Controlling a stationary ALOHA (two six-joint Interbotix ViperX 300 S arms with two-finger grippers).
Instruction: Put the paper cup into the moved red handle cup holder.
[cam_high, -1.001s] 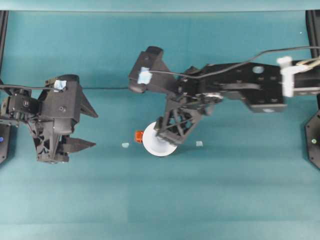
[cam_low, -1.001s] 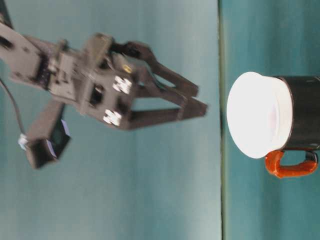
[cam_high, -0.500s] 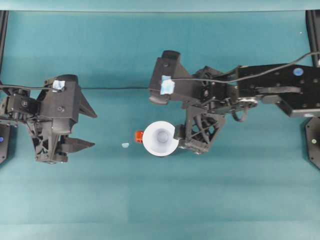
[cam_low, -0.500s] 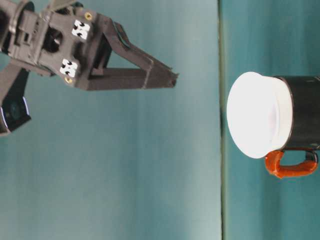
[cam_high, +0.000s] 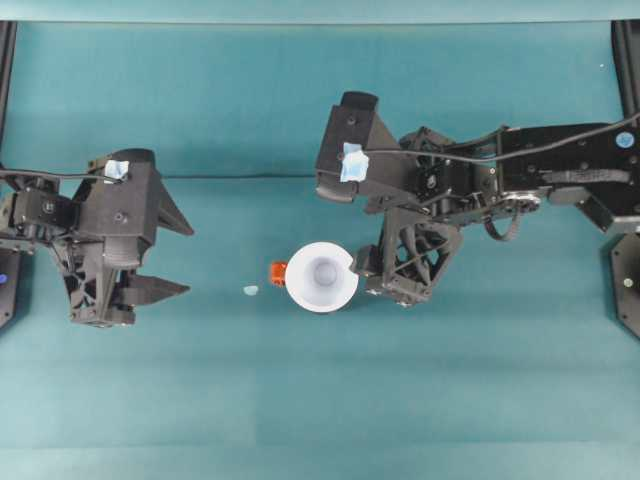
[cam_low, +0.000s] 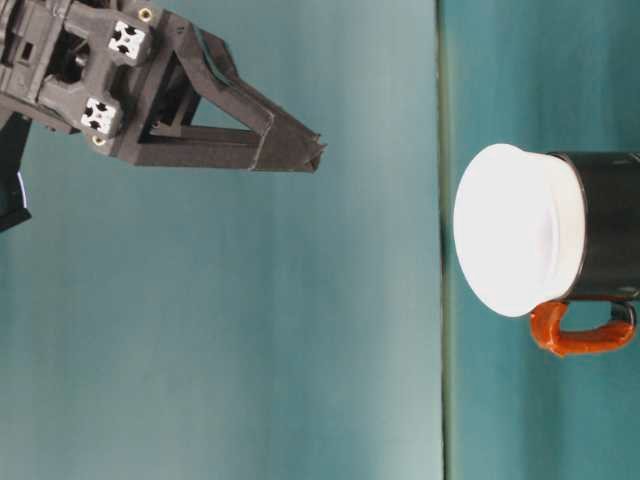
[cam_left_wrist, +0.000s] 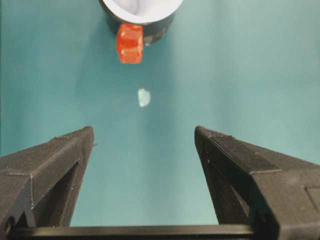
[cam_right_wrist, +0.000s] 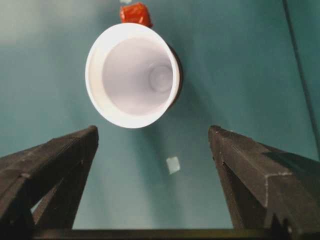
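The white paper cup (cam_high: 321, 277) sits upright inside the black red handle cup holder (cam_low: 605, 225), its rim resting above the holder's edge. The orange-red handle (cam_high: 278, 271) points toward the left arm. My right gripper (cam_high: 380, 283) is open just right of the cup and raised well above the table, as the table-level view shows (cam_low: 310, 155). Its wrist view looks down into the cup (cam_right_wrist: 132, 75) from between spread fingers. My left gripper (cam_high: 180, 255) stays open at the left, well apart from the holder (cam_left_wrist: 140, 22) and holding nothing.
A small pale scrap (cam_high: 250, 290) lies on the teal table between the left gripper and the handle. Another scrap (cam_right_wrist: 173, 165) lies under the right gripper. Black frame posts (cam_high: 625, 290) stand at the table's left and right edges.
The open right gripper has pulled back to the right and risen away from the cup. Cup and holder have stayed put. The left arm has not moved.
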